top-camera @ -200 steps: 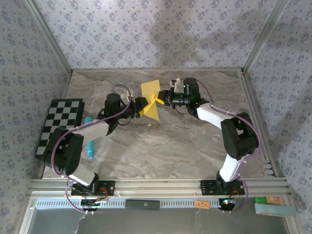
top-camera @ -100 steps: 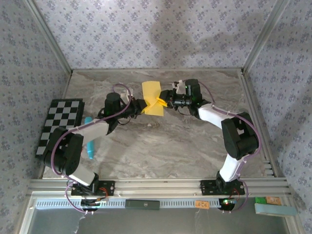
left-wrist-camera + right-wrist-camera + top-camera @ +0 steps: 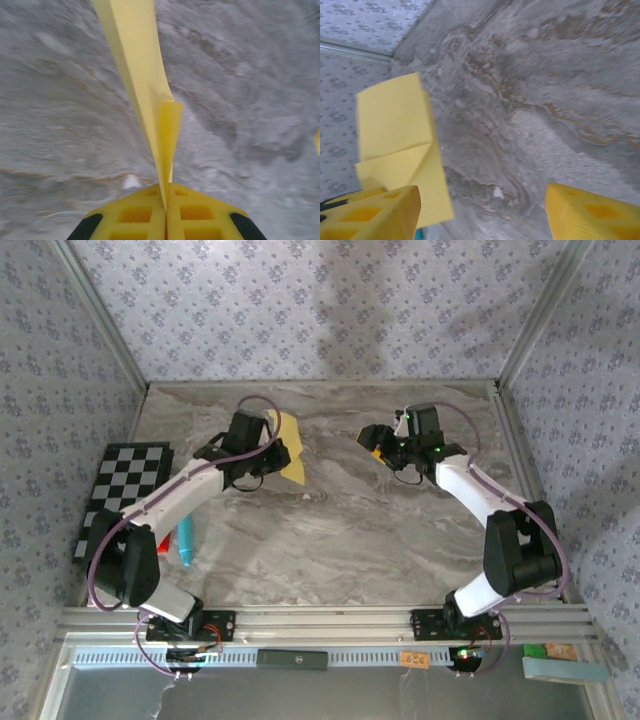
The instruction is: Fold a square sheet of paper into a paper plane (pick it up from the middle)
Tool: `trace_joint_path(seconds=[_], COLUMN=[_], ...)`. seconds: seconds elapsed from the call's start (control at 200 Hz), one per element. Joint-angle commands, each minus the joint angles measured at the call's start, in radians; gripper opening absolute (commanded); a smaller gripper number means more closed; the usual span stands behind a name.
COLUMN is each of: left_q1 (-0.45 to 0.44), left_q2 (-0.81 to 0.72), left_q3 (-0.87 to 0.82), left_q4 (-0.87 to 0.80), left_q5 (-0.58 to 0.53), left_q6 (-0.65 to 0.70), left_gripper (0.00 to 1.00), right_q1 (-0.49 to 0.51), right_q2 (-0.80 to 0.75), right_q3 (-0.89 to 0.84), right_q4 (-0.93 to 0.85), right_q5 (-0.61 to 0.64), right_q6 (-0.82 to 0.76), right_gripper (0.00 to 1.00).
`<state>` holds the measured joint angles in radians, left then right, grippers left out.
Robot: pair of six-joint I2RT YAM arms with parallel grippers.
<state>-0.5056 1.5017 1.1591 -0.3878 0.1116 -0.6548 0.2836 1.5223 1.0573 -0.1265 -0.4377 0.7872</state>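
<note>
The square sheet of paper [image 3: 293,448], folded and creased, is held up over the table's [image 3: 330,530] far left-centre, with one edge pinched between the pressed-together fingers of the left gripper [image 3: 166,200]. The right gripper [image 3: 372,440] is apart from it, toward the far right edge, fingers spread and empty. A checkered board [image 3: 120,495] lies along the left edge.

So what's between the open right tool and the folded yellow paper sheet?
Nothing but bare grey marbled tabletop: in the top view the right tool stands apart from the folded yellow paper sheet, which the left tool pinches.
</note>
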Motion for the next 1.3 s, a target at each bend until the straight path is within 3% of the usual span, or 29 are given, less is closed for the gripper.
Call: trace_joint_path(seconds=[0.0, 0.135, 0.225, 0.405, 0.495, 0.68, 0.89, 1.009, 1.149, 1.294], left_q1=[-0.048, -0.12, -0.152, -0.191, -0.197, -0.178, -0.159, -0.116, -0.059, 0.007], left_q2=[0.049, 0.157, 0.245, 0.39, 0.438, 0.512, 0.526, 0.486, 0.387, 0.245], left_q3=[0.107, 0.218, 0.296, 0.386, 0.402, 0.398, 0.368, 0.313, 0.237, 0.157], left_q4=[-0.356, -0.489, -0.561, -0.598, -0.572, -0.473, -0.356, -0.244, -0.137, -0.086], left_q5=[-0.357, -0.62, -0.732, -0.772, -0.692, -0.364, -0.089, 0.068, 0.183, 0.168], left_q6=[0.179, 0.214, 0.21, 0.194, 0.172, 0.112, 0.092, 0.055, 0.018, -0.013], left_gripper=[0.08, 0.08, 0.08, 0.09, 0.11, 0.19, 0.41, 0.47, 0.55, 0.61], right_q1=[0.001, 0.0, 0.001, -0.008, -0.02, -0.038, -0.04, -0.038, -0.014, 0.061], right_q2=[-0.05, -0.093, -0.103, -0.108, -0.112, -0.113, -0.108, -0.099, -0.059, 0.037], right_q3=[0.01, -0.015, -0.023, -0.035, -0.05, -0.067, -0.07, -0.071, -0.058, 0.002], right_q4=[-0.096, -0.094, -0.102, -0.12, -0.115, -0.105, -0.103, -0.097, -0.088, -0.104], right_q5=[0.144, 0.212, 0.235, 0.265, 0.269, 0.256, 0.247, 0.236, 0.203, 0.154], right_q6=[-0.117, -0.131, -0.132, -0.119, -0.101, -0.082, -0.074, -0.068, -0.075, -0.1], right_gripper=[0.71, 0.77, 0.78, 0.77, 0.77, 0.77, 0.76, 0.76, 0.76, 0.76])
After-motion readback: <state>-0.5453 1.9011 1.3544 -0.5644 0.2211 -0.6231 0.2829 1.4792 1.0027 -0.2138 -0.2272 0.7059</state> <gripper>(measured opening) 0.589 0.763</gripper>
